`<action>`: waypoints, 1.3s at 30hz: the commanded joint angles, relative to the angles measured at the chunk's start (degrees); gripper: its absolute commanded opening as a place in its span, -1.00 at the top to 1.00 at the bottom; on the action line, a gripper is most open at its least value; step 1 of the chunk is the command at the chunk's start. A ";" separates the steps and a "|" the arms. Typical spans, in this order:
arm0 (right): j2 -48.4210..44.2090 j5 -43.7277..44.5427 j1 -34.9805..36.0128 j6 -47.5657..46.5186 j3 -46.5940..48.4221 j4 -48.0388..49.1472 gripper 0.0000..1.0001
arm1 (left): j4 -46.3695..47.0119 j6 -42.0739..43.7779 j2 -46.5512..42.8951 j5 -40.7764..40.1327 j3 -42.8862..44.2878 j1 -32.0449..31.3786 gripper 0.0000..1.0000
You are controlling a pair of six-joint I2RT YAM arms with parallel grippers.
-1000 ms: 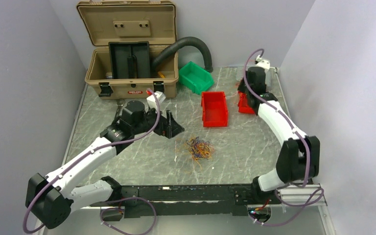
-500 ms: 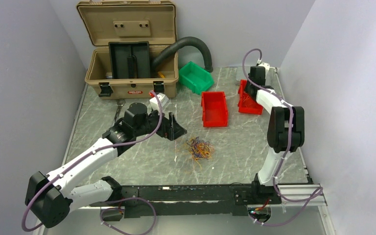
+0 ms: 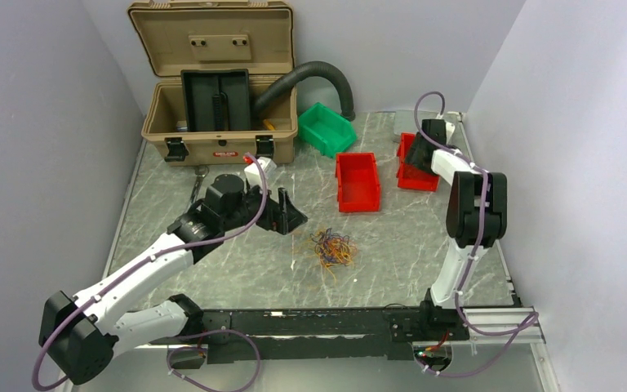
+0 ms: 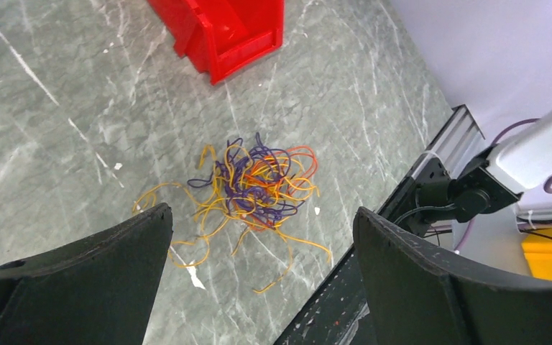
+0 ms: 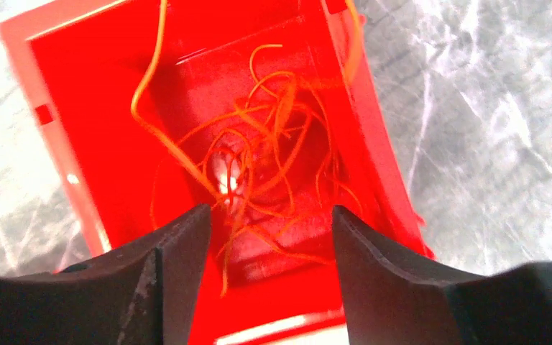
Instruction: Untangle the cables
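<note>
A tangle of thin orange, yellow and purple cables (image 3: 332, 247) lies on the marble table; in the left wrist view the cables (image 4: 259, 188) show just beyond my fingers. My left gripper (image 3: 292, 214) (image 4: 262, 215) hovers to the left of the tangle, open and empty. My right gripper (image 3: 415, 152) (image 5: 269, 212) hangs over the far right red bin (image 3: 419, 175) (image 5: 79, 144), open, nothing pinched. Loose orange cables (image 5: 273, 151) lie inside that bin, some strands trailing over its rim.
A second red bin (image 3: 357, 181) stands mid-table, with a green bin (image 3: 326, 128) behind it. An open tan toolbox (image 3: 216, 82) and a black corrugated hose (image 3: 314, 73) fill the back. A black rail (image 3: 335, 327) runs along the near edge.
My right gripper was shut and has opened over the far right red bin, its arm lowered toward it. My left gripper has stayed almost still.
</note>
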 commanded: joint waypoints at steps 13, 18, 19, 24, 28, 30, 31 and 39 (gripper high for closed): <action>-27.20 -6.45 5.32 1.36 -11.62 1.51 -0.82 | 2.38 1.86 -0.14 -0.35 -2.89 -0.22 -0.99; -34.26 -10.80 10.41 0.52 -17.04 0.22 -0.82 | 2.72 3.14 0.99 0.85 -2.35 -0.34 -0.99; -35.79 -11.96 11.41 0.33 -18.37 -0.21 -0.82 | 2.47 3.40 1.13 1.05 -2.20 -0.36 -0.99; -45.53 -22.13 15.18 0.72 -30.12 2.15 -0.77 | 3.18 4.14 0.62 0.49 -3.57 -0.35 -0.99; -52.58 -28.06 19.49 3.47 -40.20 7.44 -0.78 | 5.32 5.20 -0.69 -3.73 -6.77 -1.70 -0.99; -54.21 -31.56 21.48 4.68 -44.57 10.38 -0.78 | 6.50 6.60 -1.67 -6.75 -8.31 -3.30 -0.99; -54.80 -32.20 22.51 5.20 -46.37 11.69 -0.78 | 6.86 7.02 -1.81 -7.60 -9.05 -3.67 -0.99; -55.84 -33.65 28.47 5.61 -51.15 17.63 -0.77 | 15.26 7.07 -1.31 -10.04 -14.65 -7.03 -0.99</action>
